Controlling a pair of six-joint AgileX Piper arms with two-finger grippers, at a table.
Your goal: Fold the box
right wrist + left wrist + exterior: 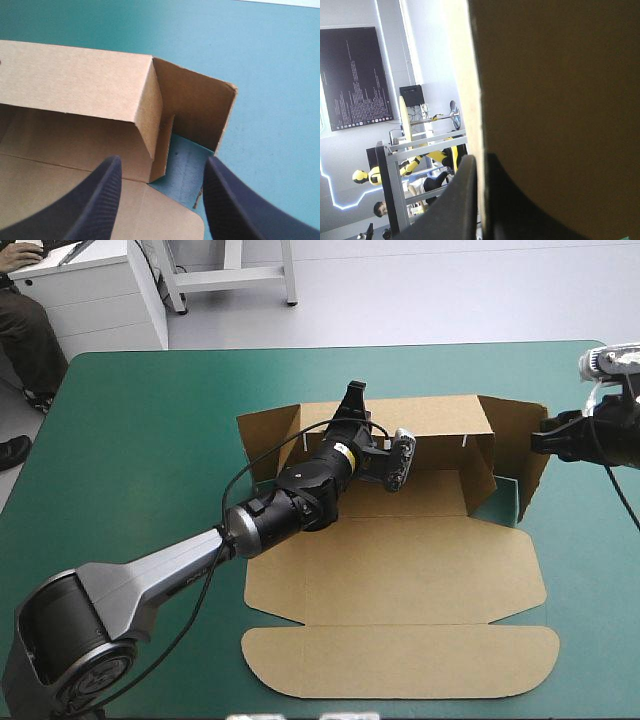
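1. Closest to the lens, in the left wrist view: black fingers of the left tool, pressed together on a standing sheet of the brown box, with its pale cut edge running up between them.
2. From above: that tool clamped on the top edge of the far wall. Box lying mid-desk, base and lid flat, lid's rounded edge toward the near side.
3. Right tool half open, pinching nothing, just beside the raised flap at the box's far right corner.
4. At that corner, a gap between wall tab and flap, with teal-green cover showing through.
5. Desk: smooth teal-green cover. Broad bare room left of the box, a narrower strip along the far edge, a fair stretch beyond the right flap.
6. Count: one box, two tools, one far wall up, two side flaps up.
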